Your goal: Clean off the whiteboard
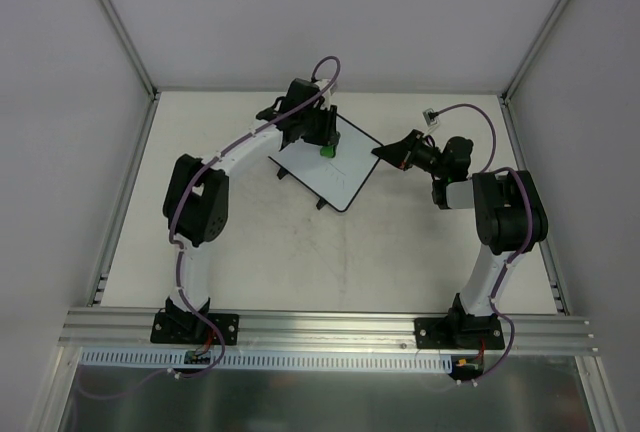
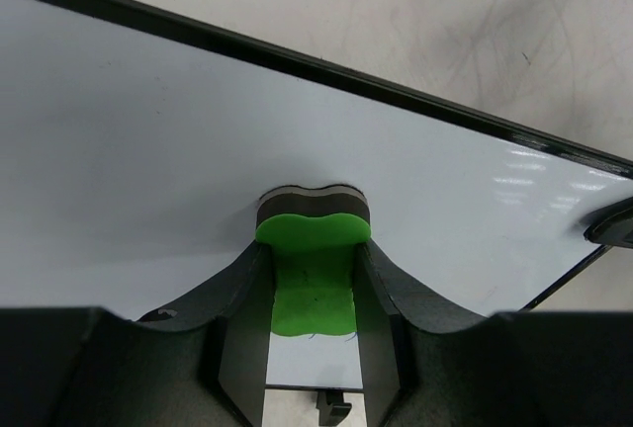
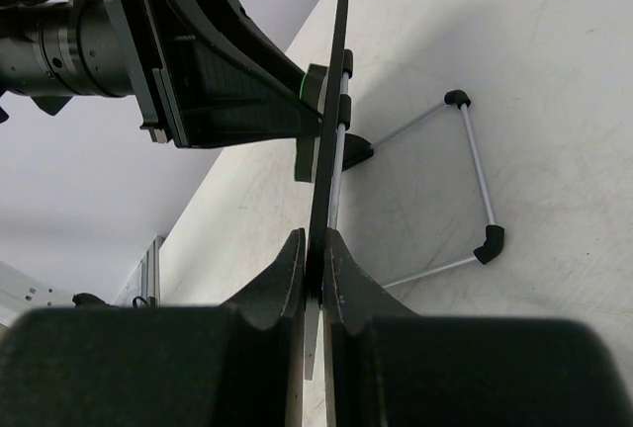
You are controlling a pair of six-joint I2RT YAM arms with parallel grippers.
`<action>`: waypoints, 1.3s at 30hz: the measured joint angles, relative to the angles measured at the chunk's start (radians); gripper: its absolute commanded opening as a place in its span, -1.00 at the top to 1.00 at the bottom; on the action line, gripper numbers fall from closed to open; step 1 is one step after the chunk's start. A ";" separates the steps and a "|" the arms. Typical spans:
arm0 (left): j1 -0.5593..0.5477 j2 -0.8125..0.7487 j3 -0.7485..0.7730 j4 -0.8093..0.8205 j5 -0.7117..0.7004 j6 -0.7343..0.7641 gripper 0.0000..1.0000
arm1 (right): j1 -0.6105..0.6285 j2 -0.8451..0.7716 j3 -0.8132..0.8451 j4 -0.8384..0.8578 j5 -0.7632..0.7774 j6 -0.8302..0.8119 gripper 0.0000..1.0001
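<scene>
The whiteboard (image 1: 335, 174) lies tilted at the table's far middle, its black-framed face (image 2: 148, 150) white in the left wrist view. My left gripper (image 1: 322, 140) is shut on a green eraser (image 2: 312, 239), whose dark felt side presses on the board. Two tiny blue marks (image 2: 315, 336) show just in front of the eraser. My right gripper (image 1: 388, 152) is shut on the board's right edge. In the right wrist view its fingers (image 3: 315, 249) pinch the board (image 3: 336, 61), seen edge-on, with the left gripper (image 3: 237, 101) on the far side.
The board's wire stand (image 3: 475, 175) with black feet rests on the table behind it. The right arm's wrist camera shows at the back right. Grey walls enclose the table on three sides. An aluminium rail (image 1: 330, 327) runs along the near edge.
</scene>
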 measured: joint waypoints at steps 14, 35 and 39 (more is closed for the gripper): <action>-0.045 -0.095 -0.236 0.015 -0.024 -0.003 1.00 | 0.000 0.000 0.000 0.001 0.000 0.000 0.99; -0.077 -0.129 -0.351 0.036 -0.026 -0.010 1.00 | 0.000 -0.002 0.000 0.006 -0.003 -0.005 0.99; -0.077 -0.134 -0.361 0.047 -0.026 -0.013 1.00 | 0.002 -0.006 0.000 0.006 -0.005 -0.008 0.99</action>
